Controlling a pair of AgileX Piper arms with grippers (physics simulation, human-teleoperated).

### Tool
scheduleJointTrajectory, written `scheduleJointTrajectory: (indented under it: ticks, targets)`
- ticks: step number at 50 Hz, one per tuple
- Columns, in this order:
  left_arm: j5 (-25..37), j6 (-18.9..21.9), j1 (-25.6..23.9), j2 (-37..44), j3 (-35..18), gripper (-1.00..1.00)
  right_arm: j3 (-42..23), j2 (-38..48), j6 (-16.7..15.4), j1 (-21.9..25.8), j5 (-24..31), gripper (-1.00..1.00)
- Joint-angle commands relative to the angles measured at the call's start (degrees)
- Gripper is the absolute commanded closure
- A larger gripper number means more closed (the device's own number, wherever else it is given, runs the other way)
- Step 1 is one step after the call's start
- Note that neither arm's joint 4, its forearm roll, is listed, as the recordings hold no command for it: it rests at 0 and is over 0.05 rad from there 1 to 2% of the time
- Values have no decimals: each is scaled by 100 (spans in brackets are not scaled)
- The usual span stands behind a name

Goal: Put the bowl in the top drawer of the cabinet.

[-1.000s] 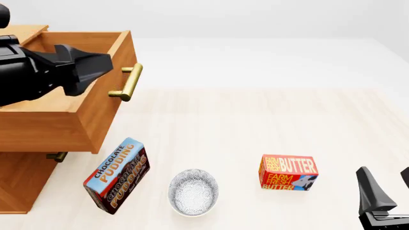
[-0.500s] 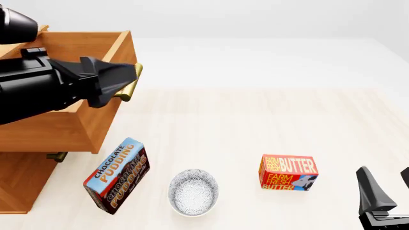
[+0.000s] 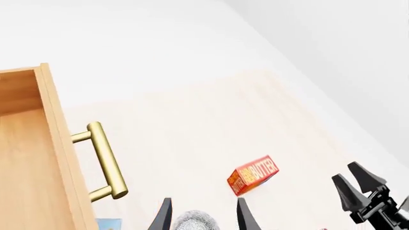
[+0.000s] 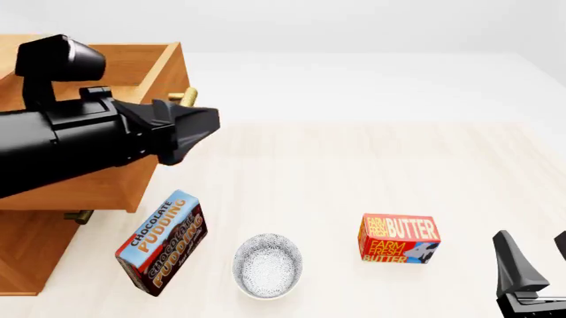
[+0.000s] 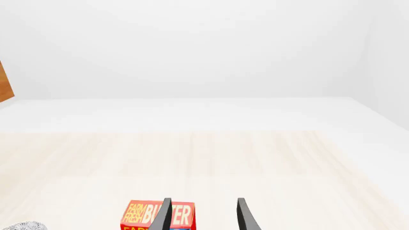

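The top drawer (image 4: 97, 132) of the cabinet (image 4: 26, 252) is standing pulled out, so it is ready for the bowl (image 4: 267, 265), which is sitting on the table (image 4: 354, 165) at six o'clock, between the pudding box (image 4: 162, 242) and the butter box (image 4: 399, 238). I am holding my left gripper (image 4: 190, 129) spread and empty, at ten o'clock from the bowl. My right gripper (image 4: 531, 268) is waiting at four o'clock, also spread.

Boxes (image 4: 162, 242) "CHOCOLATE PUDDING", (image 4: 399, 238) "FARM FRESH BUTTER"
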Motion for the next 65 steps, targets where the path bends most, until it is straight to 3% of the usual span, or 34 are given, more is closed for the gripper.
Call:
scheduleJointTrajectory:
  ticks: [1, 15, 31, 52, 65]
  targets:
    - [-171, -54, -176, 237, 67, -100, 0, 1, -1, 0, 0, -100]
    - [-368, -51, -487, 507, 120, -100, 0, 0, 0, 0, 0, -100]
    - [-597, 14, -506, 766, 262, -100, 0, 0, -1, -1, 0, -100]
    - [-526, 829, -441, 1339, 80, -100, 0, 0, 1, 0, 0, -100]
    - [-577, 796, -513, 1662, -17, -100, 0, 1, 0, 1, 0, -100]
